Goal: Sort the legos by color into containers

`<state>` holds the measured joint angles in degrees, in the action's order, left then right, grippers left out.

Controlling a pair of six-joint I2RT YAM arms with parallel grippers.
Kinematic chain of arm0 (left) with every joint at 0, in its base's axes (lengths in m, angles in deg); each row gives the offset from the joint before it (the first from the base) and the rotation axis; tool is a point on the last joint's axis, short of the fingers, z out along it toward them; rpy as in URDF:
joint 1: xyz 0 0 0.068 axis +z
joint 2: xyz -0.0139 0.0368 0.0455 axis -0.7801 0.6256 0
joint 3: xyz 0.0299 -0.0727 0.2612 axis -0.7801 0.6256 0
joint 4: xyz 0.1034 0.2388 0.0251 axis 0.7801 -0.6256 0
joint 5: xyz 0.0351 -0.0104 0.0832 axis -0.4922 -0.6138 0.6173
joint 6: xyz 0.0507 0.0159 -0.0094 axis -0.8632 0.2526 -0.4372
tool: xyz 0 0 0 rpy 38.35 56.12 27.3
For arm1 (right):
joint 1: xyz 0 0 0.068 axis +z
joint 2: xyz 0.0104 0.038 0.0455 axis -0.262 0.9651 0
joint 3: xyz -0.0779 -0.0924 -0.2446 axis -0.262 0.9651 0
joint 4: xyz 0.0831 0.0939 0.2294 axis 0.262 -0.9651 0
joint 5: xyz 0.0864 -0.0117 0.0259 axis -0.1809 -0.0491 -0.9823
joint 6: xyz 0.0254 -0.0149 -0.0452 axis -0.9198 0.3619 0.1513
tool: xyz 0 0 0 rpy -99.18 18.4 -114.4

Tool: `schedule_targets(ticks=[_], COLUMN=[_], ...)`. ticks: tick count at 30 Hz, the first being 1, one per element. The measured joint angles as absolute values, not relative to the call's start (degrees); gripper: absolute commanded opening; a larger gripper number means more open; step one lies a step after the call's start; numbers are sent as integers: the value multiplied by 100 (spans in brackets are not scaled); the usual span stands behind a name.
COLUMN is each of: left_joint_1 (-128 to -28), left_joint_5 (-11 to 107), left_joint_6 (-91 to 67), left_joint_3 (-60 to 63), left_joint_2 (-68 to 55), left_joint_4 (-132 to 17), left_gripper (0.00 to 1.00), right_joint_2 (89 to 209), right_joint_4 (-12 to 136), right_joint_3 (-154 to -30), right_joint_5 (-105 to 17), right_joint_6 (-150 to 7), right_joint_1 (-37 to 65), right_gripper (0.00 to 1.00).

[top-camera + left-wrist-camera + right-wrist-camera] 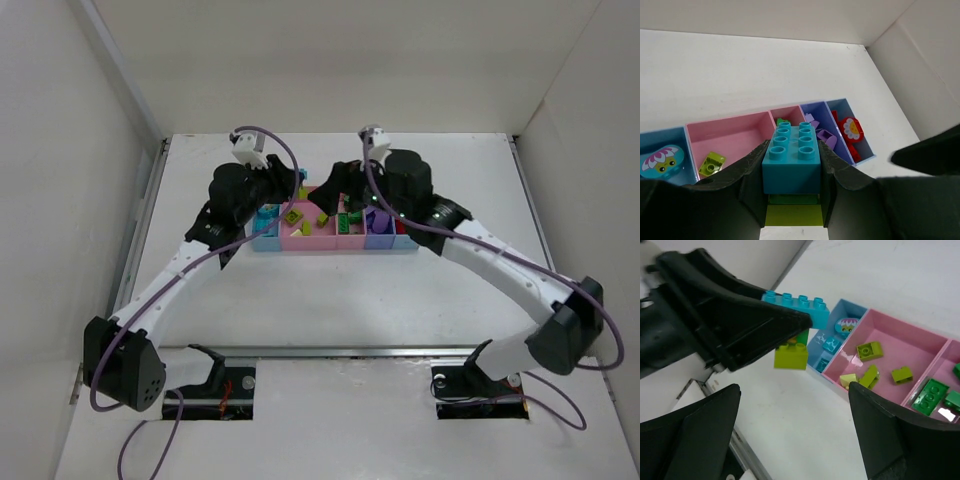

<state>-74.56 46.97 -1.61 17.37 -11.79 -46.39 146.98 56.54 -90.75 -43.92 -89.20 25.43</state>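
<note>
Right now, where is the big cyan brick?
In the left wrist view the cyan brick is clamped in the left gripper, a green brick and a lime brick beneath it, by the light blue bin at the row's left end.

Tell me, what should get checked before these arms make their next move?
1. Left tool grips the cyan brick: ok.
2. Cyan brick is on its own: not ok; a green brick and a lime brick cling beneath it.
3. Right tool is open and empty: ok.
4. The blue bin at the row's end has room among its cyan pieces: ok.
5. Held bricks hang directly above that bin: cannot tell.
</note>
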Motion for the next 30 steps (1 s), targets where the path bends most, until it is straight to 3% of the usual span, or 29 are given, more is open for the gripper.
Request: schedule_targets(ticks=[7, 14, 30], left_joint_1=[-7600, -7600, -7537], left_joint_5=[5007, 5092, 5217], left_joint_6=[68, 197, 331], left_joint_3=[1698, 1694, 1689], left_joint_2=[-1050, -1043, -1043], left_joint_4=[-4766, -4788, -4783], left_gripper=[0, 0, 0], right_joint_2=[15767, 15984, 16598], right_joint_4=[5685, 5707, 5781], right_joint_3=[-9335, -9623, -9993], right_joint_5=[-4274, -4314, -4617], right_joint_6=[-9027, -9022, -9221], right_joint_1=[2613, 2661, 2762], right_gripper=[94, 86, 78])
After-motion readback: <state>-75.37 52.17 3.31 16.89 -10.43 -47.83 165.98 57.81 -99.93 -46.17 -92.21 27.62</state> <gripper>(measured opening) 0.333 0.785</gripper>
